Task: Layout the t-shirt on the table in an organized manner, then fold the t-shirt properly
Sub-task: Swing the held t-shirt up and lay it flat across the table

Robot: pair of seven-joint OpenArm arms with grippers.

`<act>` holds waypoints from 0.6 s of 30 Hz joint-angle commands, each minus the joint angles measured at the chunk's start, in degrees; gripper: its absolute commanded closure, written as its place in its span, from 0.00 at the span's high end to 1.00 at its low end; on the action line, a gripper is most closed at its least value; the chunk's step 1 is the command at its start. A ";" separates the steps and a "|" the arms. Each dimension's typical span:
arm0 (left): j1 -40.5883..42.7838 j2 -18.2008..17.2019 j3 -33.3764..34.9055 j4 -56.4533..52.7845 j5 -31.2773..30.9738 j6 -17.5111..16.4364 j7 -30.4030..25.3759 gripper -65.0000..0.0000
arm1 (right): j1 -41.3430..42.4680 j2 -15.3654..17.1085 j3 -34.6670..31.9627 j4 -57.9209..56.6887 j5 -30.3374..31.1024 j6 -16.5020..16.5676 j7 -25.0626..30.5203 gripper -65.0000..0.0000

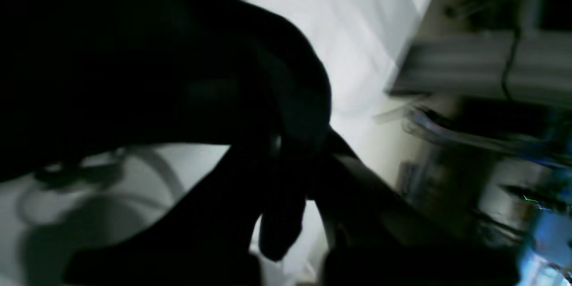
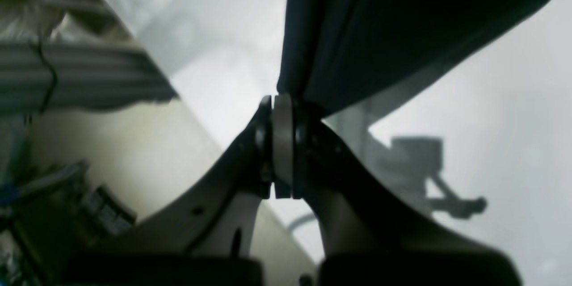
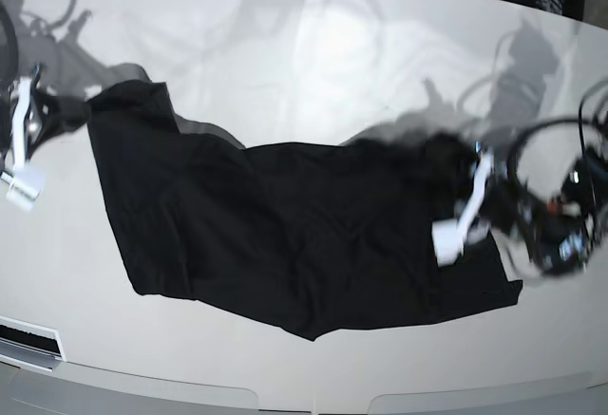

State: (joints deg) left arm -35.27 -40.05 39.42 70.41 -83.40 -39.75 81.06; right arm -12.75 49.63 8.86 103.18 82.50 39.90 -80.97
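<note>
Glossy white table (image 3: 304,45) bears the t-shirt (image 3: 285,235), left gripper (image 3: 475,163) and right gripper (image 2: 282,98) clamping it.

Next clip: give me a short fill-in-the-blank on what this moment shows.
1. The t-shirt is ____ in colour.
2. The right gripper is ____ on the cloth's edge.
3. The shirt is stretched across the glossy ____ table.
4. In the base view, the left gripper is at the shirt's ____ end.

Missing words: black; shut; white; right
</note>
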 commanded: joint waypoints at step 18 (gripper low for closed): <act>-39.73 1.01 -5.88 0.66 28.55 3.78 -28.33 0.00 | 35.08 2.29 11.80 0.70 -31.30 -9.81 18.91 0.00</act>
State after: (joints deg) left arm -75.35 -38.72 33.32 71.59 -56.84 -36.77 52.12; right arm 21.82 51.24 20.82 103.81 51.83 30.39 -61.89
